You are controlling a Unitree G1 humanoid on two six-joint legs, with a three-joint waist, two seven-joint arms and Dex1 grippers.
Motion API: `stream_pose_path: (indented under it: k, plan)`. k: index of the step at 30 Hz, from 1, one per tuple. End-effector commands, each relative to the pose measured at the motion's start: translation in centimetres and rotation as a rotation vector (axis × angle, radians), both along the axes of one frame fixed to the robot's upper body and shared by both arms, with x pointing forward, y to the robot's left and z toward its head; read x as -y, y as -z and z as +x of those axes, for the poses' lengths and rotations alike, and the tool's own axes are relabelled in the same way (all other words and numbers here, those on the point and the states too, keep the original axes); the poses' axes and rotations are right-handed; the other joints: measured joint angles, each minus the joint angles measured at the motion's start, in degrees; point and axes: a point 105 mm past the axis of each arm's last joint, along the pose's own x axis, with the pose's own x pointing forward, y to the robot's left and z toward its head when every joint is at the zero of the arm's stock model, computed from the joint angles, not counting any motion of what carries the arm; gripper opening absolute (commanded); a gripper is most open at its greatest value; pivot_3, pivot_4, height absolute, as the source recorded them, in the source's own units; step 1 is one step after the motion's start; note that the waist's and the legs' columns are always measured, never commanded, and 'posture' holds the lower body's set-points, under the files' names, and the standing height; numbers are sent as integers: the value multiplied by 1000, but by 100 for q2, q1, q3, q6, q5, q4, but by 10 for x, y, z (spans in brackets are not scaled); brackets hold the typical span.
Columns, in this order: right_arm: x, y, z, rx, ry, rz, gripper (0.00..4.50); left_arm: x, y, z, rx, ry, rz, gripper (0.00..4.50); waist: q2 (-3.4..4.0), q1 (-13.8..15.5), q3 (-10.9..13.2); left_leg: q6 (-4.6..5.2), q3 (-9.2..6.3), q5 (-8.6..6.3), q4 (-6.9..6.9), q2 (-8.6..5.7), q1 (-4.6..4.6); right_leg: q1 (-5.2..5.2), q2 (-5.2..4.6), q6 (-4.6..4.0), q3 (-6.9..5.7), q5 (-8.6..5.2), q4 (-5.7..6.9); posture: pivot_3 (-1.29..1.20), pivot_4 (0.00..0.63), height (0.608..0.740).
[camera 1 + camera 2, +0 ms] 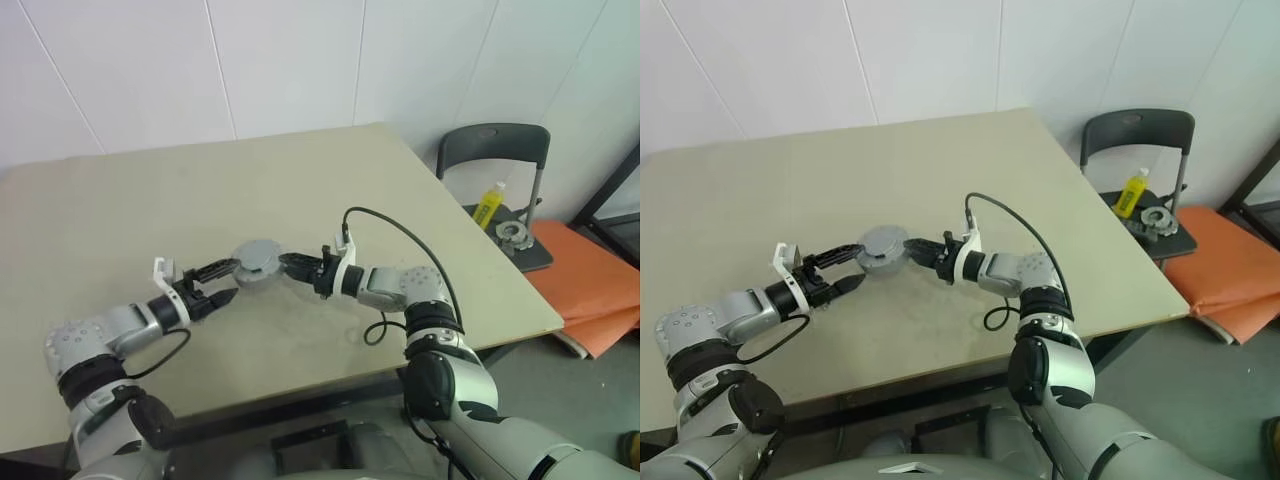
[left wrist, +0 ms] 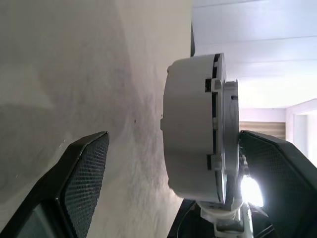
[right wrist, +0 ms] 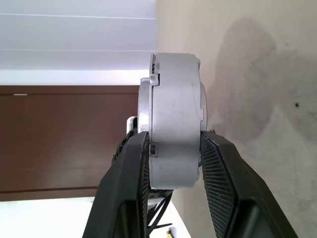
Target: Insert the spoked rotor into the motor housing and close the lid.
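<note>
Grey motor housing (image 1: 259, 263) hung above the table (image 1: 120, 200), pinched by the right gripper (image 1: 297, 264); left gripper (image 1: 218, 282) gaped beside it. Wrist views showed the lid (image 2: 229, 129) seated — assembly apparently closed, only set-down left.

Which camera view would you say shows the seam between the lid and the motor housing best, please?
The right wrist view: the right gripper clamps the motor housing edge-on, the lid seam close. The left wrist view shows it too; the eye views show a small grey puck.
</note>
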Motion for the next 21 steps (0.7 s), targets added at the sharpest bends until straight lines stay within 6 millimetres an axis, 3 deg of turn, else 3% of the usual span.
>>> stream_pose_path:
  k: [1, 10, 13, 18, 21]
  plan:
    - [-15, -38, 3, 96, -23, 124, 1221, 3, -11, 6, 45, -7, -26, 4474, 0, 0, 0, 0, 0, 0, 1, 0, -1, 0, 0, 0, 0, 0, 0, 0, 0, 740]
    - [-21, -36, 0, 88, -35, 124, 1221, 27, -14, 14, 72, 16, -75, 4474, 0, 7, 0, 0, 0, 0, 16, -1, -1, 0, 0, 0, 1, 0, 15, 0, 0, 740]
    - [-22, -35, 0, 83, -35, 121, 1221, 29, -19, 20, 104, -18, -75, 3888, -1, 10, 0, 0, 0, 0, 30, -2, -4, 0, 0, 1, 1, 0, 22, 0, 0, 740]
    - [-22, -34, 0, 81, -35, 116, 1221, 30, -25, 23, 133, -27, -101, 2333, -1, -9, 1, 0, 0, 0, 50, -1, -7, 1, 3, 0, 1, 1, 31, 0, 0, 740]
    - [-22, -34, 0, 83, -37, 113, 1221, 32, -26, 22, 134, -17, -103, 2172, -1, -9, 1, 0, -1, 0, 54, 0, -7, 2, 6, 1, 1, 1, 33, 0, 0, 740]
